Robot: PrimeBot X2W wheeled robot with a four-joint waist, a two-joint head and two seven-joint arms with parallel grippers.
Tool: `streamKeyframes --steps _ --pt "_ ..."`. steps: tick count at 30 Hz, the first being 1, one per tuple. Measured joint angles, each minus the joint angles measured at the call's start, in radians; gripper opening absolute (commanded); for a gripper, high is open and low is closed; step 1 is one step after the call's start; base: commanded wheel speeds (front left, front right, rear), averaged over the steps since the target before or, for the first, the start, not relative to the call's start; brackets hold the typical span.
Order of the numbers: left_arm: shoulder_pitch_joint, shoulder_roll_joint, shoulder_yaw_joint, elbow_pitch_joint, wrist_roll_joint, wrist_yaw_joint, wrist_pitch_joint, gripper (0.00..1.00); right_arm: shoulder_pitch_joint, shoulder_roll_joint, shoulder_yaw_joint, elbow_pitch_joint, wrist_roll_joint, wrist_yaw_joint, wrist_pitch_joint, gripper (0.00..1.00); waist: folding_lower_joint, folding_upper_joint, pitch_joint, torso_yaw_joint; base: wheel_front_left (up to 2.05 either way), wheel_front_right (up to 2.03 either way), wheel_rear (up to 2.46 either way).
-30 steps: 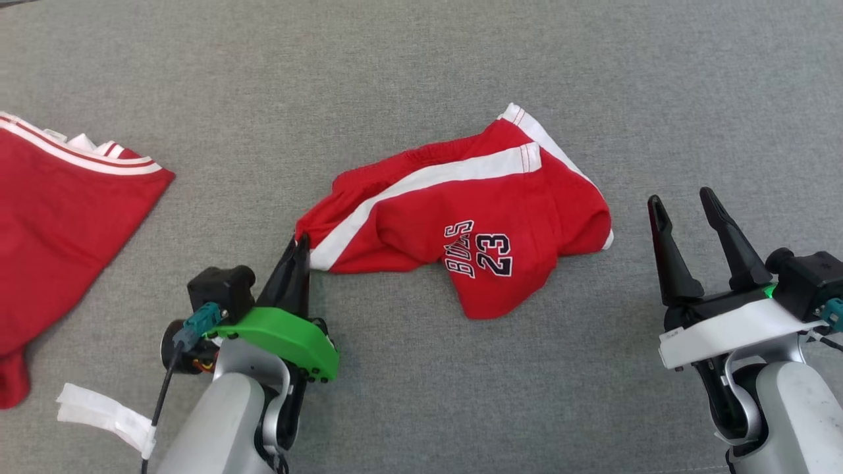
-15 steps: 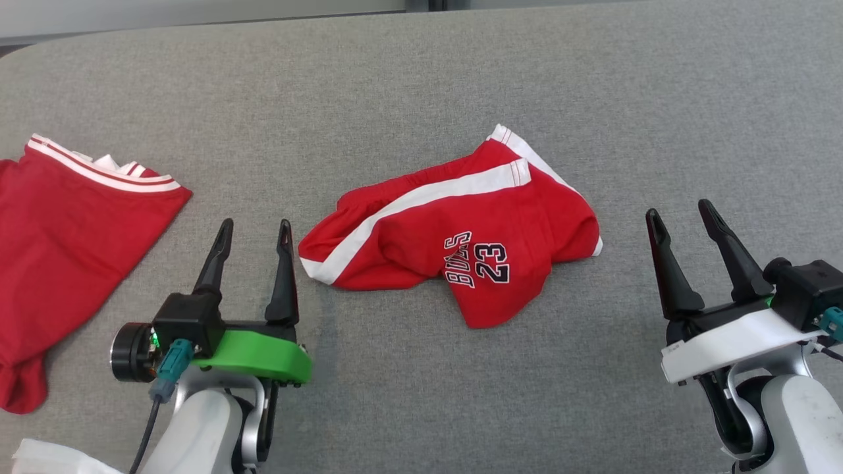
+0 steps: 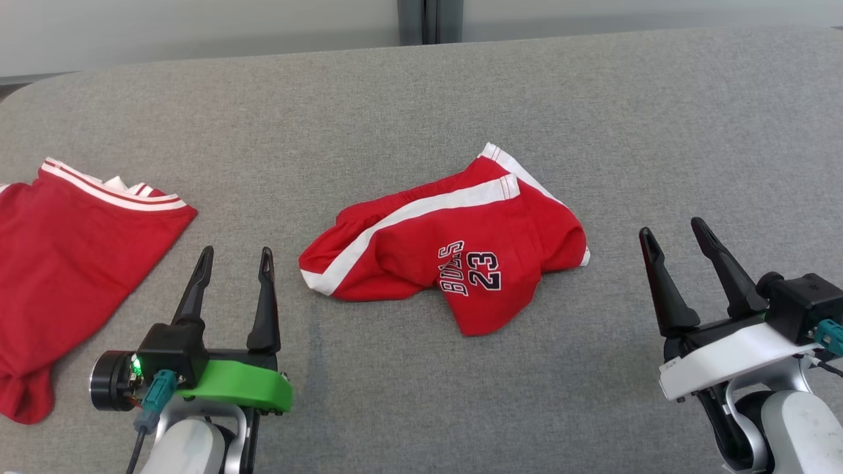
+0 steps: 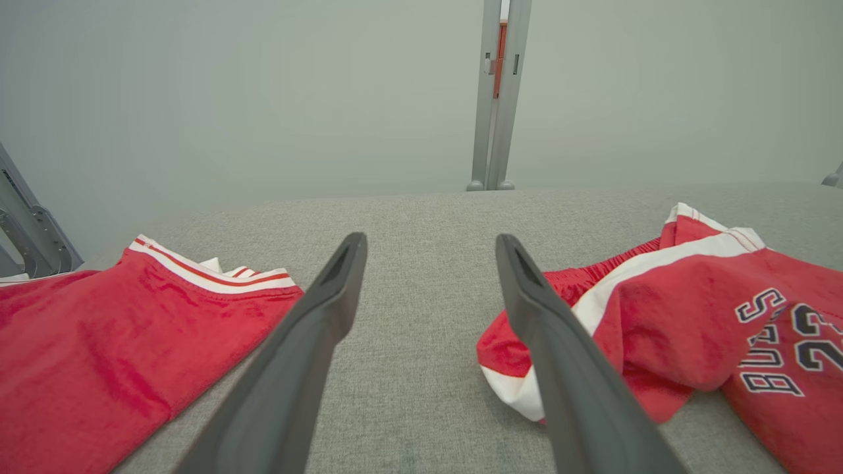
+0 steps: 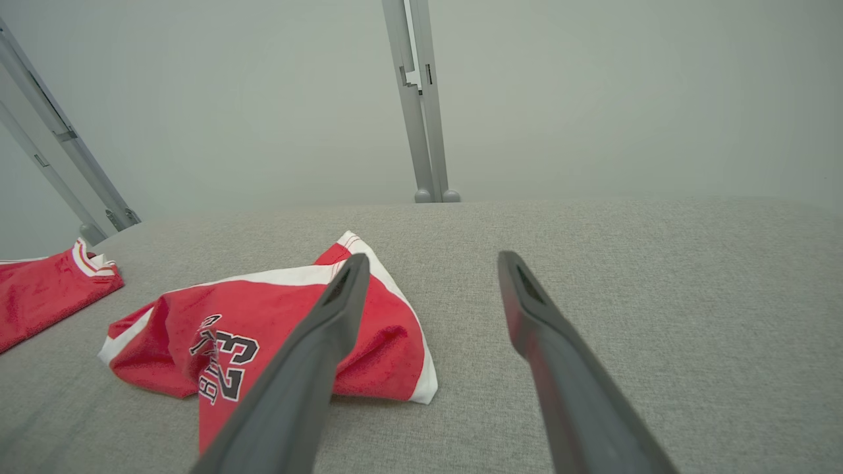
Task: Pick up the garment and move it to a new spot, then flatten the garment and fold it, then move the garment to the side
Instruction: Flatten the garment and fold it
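shorts [image 3: 448, 257]: red, with white side stripes and a "23" print; they lie loose near the middle of the grey padded surface [image 3: 421, 99], between the two grippers.
shape of the cloth: bunched and rumpled, one leg turned under, the waistband wavy; not flat, and no clean fold in it.
left gripper [image 3: 237, 251]: jaws spread wide with nothing between them, just beside the shorts' left corner and clear of the cloth.
right gripper [image 3: 670, 227]: jaws spread wide and empty, near the shorts' right edge, not touching.
second red garment [image 3: 72, 276]: at the far left, well apart from the shorts; likely a separate item.
done, as i judge it: the shorts look set down in a working spot, so the move to a new place may be complete.
left to do: flattening, folding, and the shift to the side; none of these shows as done.
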Motion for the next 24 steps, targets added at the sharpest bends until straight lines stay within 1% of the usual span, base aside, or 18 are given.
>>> streamKeyframes --steps 9,11,15,18,20,22,23,24 --pt "0.002 0.003 -0.001 -0.002 0.002 0.004 0.0 1.0 0.002 0.007 -0.004 -0.002 0.0 0.0 0.001 1.0 0.0 0.0 0.003 -0.001 0.0 0.0 0.0" --pt "-0.004 0.005 -0.006 -0.002 0.005 0.004 0.015 1.0 0.002 0.007 -0.007 -0.006 0.0 0.0 0.001 1.0 0.0 0.0 0.01 -0.001 0.0 0.0 0.0" --pt "-0.045 0.002 -0.038 0.029 -0.019 -0.031 0.12 1.0 -0.001 0.004 -0.001 -0.011 0.0 0.0 0.009 1.0 0.0 0.0 0.029 0.002 0.0 0.0 0.0" --pt "-0.076 -0.012 -0.06 0.073 -0.056 -0.061 0.202 1.0 -0.006 0.0 0.01 -0.01 0.002 0.0 0.01 1.0 0.0 0.0 0.049 0.002 0.0 0.0 0.0" --pt "-0.093 -0.018 -0.069 0.104 -0.068 -0.076 0.235 1.0 -0.014 -0.002 0.018 -0.006 0.008 0.0 0.009 1.0 0.0 0.0 0.061 0.001 0.0 0.0 0.0" --pt "-0.108 -0.025 -0.069 0.129 -0.083 -0.084 0.244 1.0 -0.023 -0.003 0.027 -0.001 0.009 0.0 0.009 1.0 0.0 0.0 0.072 -0.003 0.0 0.0 0.0" --pt "-0.118 -0.029 -0.07 0.142 -0.09 -0.09 0.253 0.92 -0.024 -0.004 0.032 0.001 0.011 0.0 0.009 1.0 0.0 0.0 0.078 -0.005 0.0 0.0 0.0" --pt "-0.127 -0.033 -0.067 0.154 -0.098 -0.094 0.251 0.49 -0.025 -0.007 0.037 0.004 0.013 0.0 0.009 1.0 0.0 0.0 0.083 -0.007 0.0 0.0 0.0"
